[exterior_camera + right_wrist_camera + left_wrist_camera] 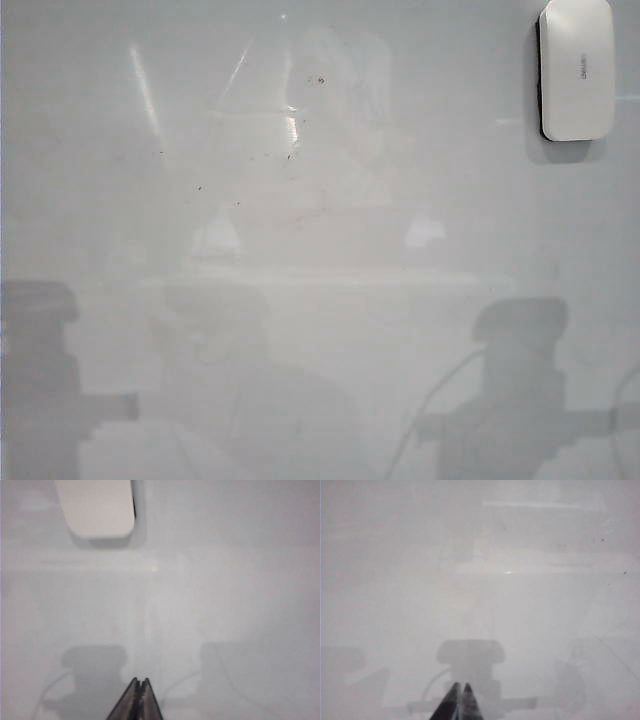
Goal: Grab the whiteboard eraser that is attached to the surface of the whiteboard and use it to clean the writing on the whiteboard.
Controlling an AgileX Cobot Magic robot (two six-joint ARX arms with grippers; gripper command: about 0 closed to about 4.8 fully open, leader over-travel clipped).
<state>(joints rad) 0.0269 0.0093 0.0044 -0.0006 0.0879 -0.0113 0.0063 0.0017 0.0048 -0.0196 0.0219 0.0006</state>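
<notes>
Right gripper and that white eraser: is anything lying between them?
Nothing. In the right wrist view, only bare whiteboard lies between the shut right gripper and the eraser, crossed by dim reflections and shadows.

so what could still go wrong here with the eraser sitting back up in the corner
1. The whiteboard eraser sits at the whiteboard's top right edge, partly out of the exterior view, so a new reach could be poorly guided.
2. No red writing shows, only faint smudges and dark specks; the wipe may leave residue.
3. The left gripper and right gripper are both shut, close over the glossy board; a low move might scrape it.
</notes>
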